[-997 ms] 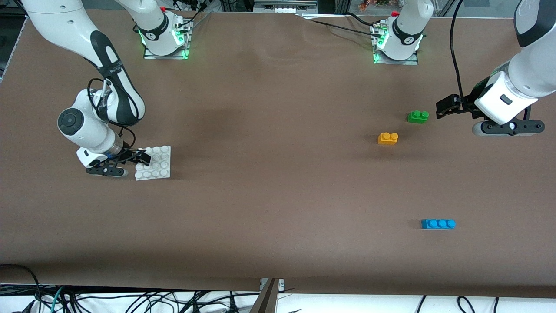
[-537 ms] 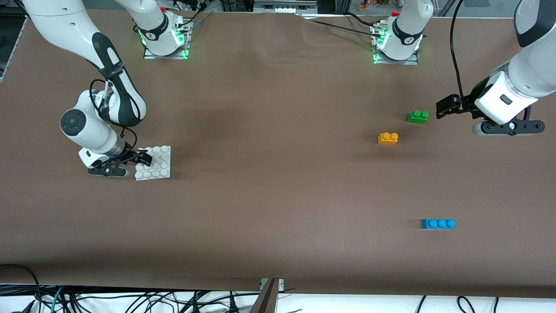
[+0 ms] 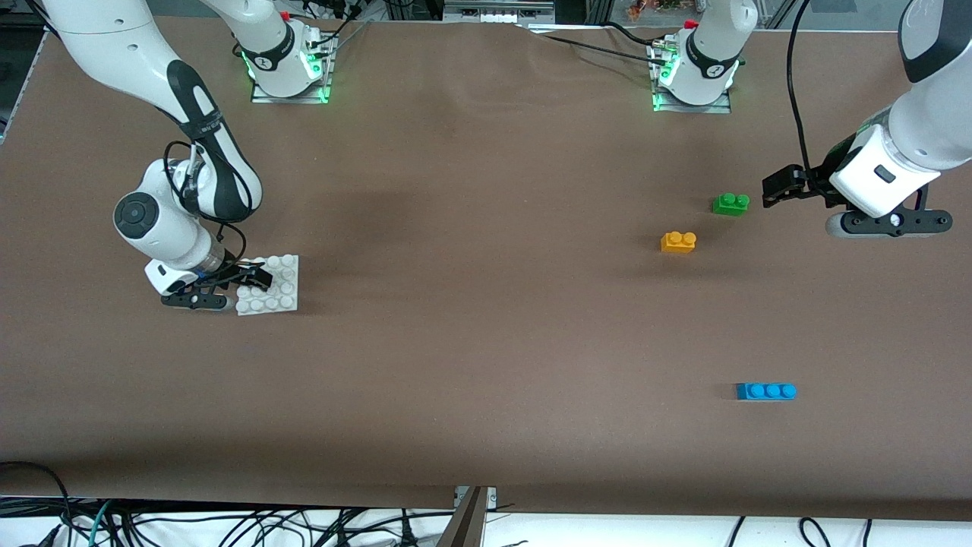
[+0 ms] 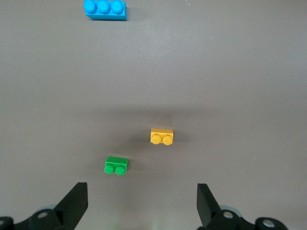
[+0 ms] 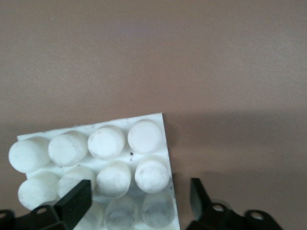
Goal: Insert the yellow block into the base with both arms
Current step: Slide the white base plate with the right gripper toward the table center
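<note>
The yellow block (image 3: 678, 241) lies on the table toward the left arm's end; in the left wrist view it (image 4: 162, 136) lies free ahead of the jaws. The white studded base (image 3: 279, 287) lies flat toward the right arm's end. My right gripper (image 3: 250, 278) is low at the base's edge and open. In the right wrist view (image 5: 136, 201) one finger is over the base's (image 5: 103, 153) studs and the other is just outside its edge. My left gripper (image 3: 782, 188) hangs open and empty over the table beside the green brick; it shows open in its wrist view (image 4: 141, 203) too.
A green two-stud brick (image 3: 730, 203) lies beside the yellow block, a little farther from the front camera, and shows in the left wrist view (image 4: 116, 166). A blue three-stud brick (image 3: 766, 391) lies nearer to the front camera (image 4: 105, 8).
My right arm's wrist has shifted slightly toward the base, with its gripper edging further over the base's edge. The left arm and the bricks have not moved.
</note>
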Robot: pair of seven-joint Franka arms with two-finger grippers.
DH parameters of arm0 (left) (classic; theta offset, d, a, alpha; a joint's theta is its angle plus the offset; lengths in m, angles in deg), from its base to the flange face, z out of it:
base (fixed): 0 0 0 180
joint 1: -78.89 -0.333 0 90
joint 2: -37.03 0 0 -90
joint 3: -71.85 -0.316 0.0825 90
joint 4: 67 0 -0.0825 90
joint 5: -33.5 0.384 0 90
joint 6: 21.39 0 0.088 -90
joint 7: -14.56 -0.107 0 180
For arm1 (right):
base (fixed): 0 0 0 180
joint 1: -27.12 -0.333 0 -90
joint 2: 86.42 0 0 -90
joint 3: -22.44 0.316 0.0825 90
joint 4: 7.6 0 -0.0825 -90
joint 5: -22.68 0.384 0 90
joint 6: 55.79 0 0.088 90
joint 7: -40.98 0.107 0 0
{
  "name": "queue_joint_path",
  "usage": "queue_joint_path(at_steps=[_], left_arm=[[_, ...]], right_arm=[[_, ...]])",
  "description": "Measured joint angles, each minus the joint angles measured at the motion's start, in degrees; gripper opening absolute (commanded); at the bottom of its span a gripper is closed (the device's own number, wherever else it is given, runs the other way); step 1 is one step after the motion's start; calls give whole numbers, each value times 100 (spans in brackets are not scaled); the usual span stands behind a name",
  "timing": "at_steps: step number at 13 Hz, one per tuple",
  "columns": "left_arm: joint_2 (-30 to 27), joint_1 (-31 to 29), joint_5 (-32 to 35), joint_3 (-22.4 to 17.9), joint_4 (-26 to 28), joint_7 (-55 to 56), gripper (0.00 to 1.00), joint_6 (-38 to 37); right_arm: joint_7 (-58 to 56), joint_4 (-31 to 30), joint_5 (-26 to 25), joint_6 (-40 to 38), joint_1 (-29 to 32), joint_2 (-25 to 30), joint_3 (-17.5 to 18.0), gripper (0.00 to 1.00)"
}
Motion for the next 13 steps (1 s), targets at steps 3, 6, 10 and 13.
queue_joint_path(at_steps=[3, 6, 10, 13], left_arm=[[0, 0, 0, 0, 0, 0, 100, 0], [0, 0, 0, 0, 0, 0, 100, 0], [0, 0, 0, 0, 0, 0, 100, 0], [0, -1, -1, 0, 0, 0, 100, 0]], right_arm=[[-10, 18, 3, 28, -1, -8, 6, 72], [-10, 22, 5, 30, -1, -9, 12, 69], [-9, 25, 100, 36, -1, -11, 39, 65], [49, 36, 183, 44, -6, -11, 88, 64]])
